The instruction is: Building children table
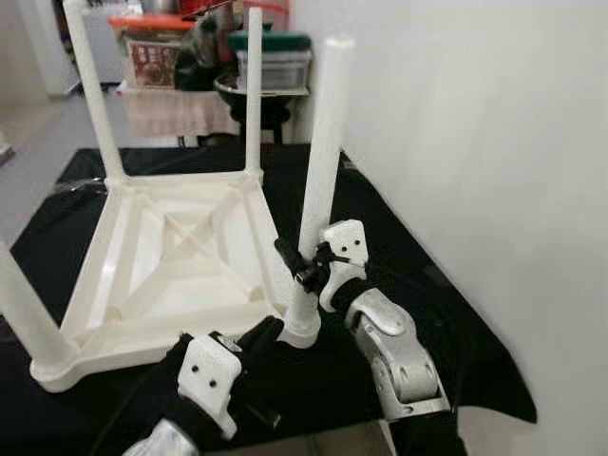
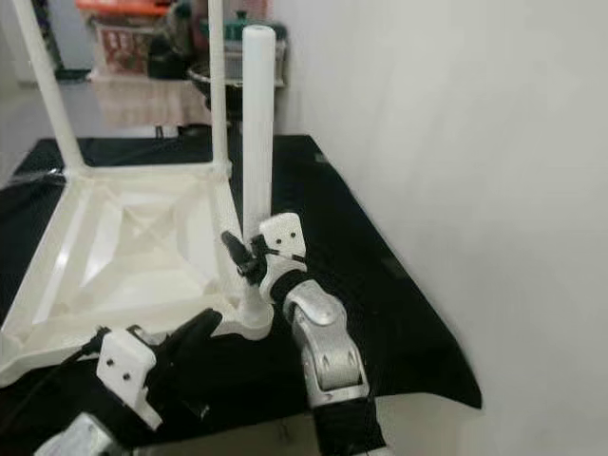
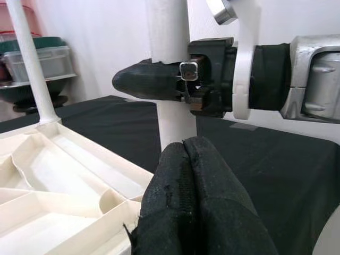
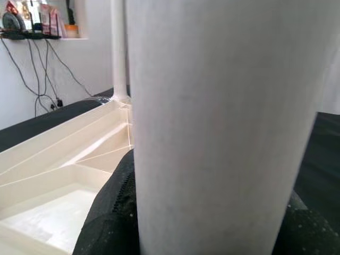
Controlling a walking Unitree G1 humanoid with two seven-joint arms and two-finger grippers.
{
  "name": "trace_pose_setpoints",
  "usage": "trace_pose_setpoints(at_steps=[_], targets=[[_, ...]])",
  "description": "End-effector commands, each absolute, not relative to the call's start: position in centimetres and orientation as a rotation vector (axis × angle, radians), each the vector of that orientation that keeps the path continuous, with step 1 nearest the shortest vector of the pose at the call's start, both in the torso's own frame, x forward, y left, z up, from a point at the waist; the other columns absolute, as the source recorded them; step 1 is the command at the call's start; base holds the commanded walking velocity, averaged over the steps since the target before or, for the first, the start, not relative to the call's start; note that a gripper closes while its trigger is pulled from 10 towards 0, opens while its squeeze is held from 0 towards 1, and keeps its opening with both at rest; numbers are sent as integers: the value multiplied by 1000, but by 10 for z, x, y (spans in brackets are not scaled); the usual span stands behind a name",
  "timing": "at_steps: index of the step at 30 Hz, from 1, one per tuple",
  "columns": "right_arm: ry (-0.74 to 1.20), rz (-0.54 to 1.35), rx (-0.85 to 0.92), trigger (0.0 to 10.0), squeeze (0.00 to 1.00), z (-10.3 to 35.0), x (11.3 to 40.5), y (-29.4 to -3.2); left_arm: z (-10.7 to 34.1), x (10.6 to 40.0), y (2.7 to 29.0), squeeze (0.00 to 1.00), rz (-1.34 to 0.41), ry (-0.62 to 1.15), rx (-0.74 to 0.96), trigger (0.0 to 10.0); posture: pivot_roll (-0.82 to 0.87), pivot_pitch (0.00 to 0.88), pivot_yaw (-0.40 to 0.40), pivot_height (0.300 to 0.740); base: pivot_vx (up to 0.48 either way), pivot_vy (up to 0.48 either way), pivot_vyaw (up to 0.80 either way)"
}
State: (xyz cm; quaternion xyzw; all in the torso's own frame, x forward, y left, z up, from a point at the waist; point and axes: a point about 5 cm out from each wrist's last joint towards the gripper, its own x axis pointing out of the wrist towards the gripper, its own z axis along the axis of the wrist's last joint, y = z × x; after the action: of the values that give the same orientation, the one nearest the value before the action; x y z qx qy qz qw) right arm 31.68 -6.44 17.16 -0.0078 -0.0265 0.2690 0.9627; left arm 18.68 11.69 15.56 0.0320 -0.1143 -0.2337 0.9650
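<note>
A white plastic children's table lies upside down on a black cloth, its legs pointing up. My right gripper is shut on the near right leg, low down just above its socket at the table's corner. That leg stands between the black fingers in the right wrist view. My left gripper is shut with nothing in it, its tips close to the base of the same corner. The left wrist view has its two pressed-together fingers pointing at the leg.
Two more legs stand at the far corners and one at the near left. A white wall runs along the right. Storage boxes sit behind. The black cloth ends near the front right.
</note>
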Motion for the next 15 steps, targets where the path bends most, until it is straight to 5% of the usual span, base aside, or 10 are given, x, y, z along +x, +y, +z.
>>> trace_pose_setpoints(at_steps=[1, 8, 9, 10, 15], targets=[[108, 528, -46, 0, 0, 141, 315, -68, 155, 187, 116, 0, -484, -227, 64, 10000, 52, 23, -94, 740, 0, 0, 0], [132, 480, -70, 0, 0, 142, 312, -68, 155, 187, 115, 0, -479, -228, 66, 10000, 58, 18, -95, 740, 0, 0, 0], [126, 493, -60, 10000, 459, 145, 313, -67, 154, 186, 115, 0, -479, -227, 66, 10000, 57, 15, -92, 740, 0, 0, 0], [104, 538, -48, 10000, 1000, 151, 313, -63, 154, 186, 115, 0, -481, -226, 65, 10000, 58, 14, -93, 740, 0, 0, 0], [-12, 760, 2, 10000, 1000, 175, 323, -62, 154, 186, 114, 0, -485, -224, 62, 10000, 59, 9, -93, 740, 0, 0, 0]])
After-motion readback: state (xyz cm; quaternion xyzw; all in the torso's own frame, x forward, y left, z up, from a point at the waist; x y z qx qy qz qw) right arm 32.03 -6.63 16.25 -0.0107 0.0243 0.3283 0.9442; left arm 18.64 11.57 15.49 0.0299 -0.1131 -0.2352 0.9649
